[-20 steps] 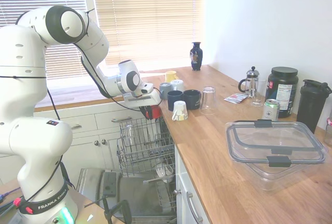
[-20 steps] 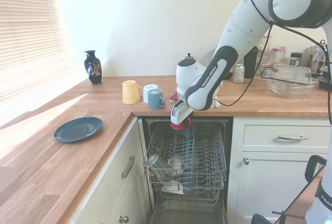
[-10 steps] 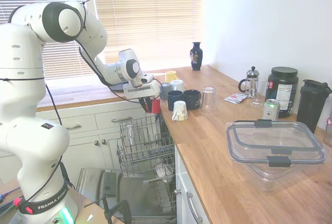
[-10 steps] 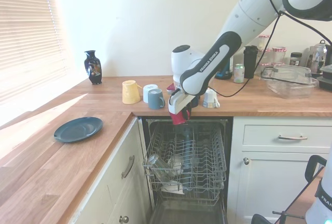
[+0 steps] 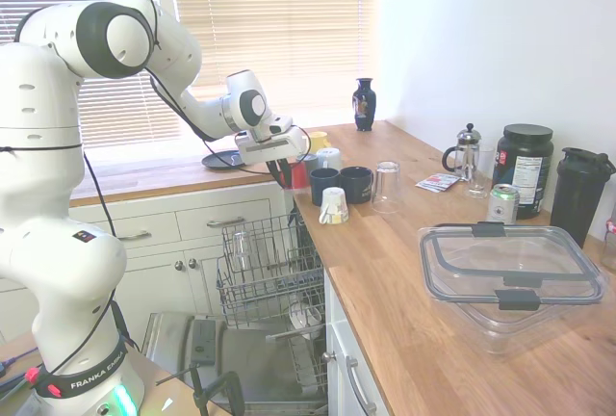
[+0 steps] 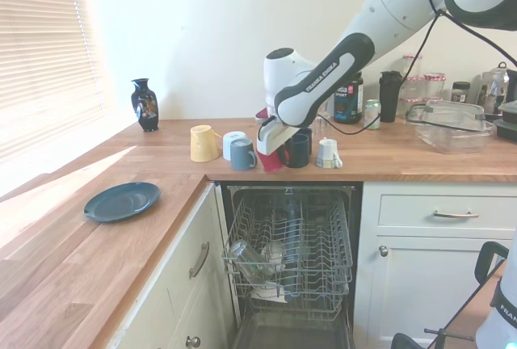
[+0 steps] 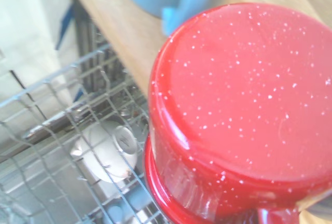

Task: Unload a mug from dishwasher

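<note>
Fingers of the gripper point(image 6: 271, 153) clamp narrowly on the red mug point(image 6: 272, 160), held inverted, base up, long axis near vertical, above the dishwasher point(image 6: 291, 252).

The mug point(image 6: 273, 157) is small, glossy red with fine white speckles, held upside down at the tabletop's point(image 6: 388, 167) front edge, above the dishwasher point(image 6: 291, 256). The dishwasher stands open under the tabletop, its silver wire rack pulled out and its door dropped down.

both exterior views look from opposite sides, sharing the open grey dishwasher point(image 5: 265, 276) point(image 6: 289, 244) at frame bottom; the wrist view hovers close above its racks.
</note>
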Controlling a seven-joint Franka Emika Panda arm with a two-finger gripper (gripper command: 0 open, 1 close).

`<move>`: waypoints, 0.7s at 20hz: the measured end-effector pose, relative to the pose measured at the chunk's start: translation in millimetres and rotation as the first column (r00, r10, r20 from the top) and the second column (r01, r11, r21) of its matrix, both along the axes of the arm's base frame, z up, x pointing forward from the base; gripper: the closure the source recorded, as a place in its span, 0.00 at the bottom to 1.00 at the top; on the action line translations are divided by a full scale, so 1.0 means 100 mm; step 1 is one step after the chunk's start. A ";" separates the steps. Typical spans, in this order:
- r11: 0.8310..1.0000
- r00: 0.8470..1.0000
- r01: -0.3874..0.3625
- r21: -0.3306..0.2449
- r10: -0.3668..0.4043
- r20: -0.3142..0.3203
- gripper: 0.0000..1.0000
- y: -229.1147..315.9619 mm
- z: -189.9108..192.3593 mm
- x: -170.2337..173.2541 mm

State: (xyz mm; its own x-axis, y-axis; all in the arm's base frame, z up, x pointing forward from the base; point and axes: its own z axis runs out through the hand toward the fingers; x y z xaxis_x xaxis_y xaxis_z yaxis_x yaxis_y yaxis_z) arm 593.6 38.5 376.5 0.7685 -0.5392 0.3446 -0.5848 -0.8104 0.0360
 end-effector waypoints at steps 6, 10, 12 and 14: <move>1.000 1.000 0.023 0.019 -0.023 -0.013 1.00 -0.08 -0.07 0.04; 0.999 0.999 0.040 0.032 -0.039 -0.025 1.00 -0.14 -0.10 0.15; 0.998 0.998 0.051 0.036 -0.050 -0.031 1.00 -0.21 -0.14 0.21; 0.997 0.998 0.057 0.043 -0.055 -0.036 1.00 -0.29 -0.17 0.28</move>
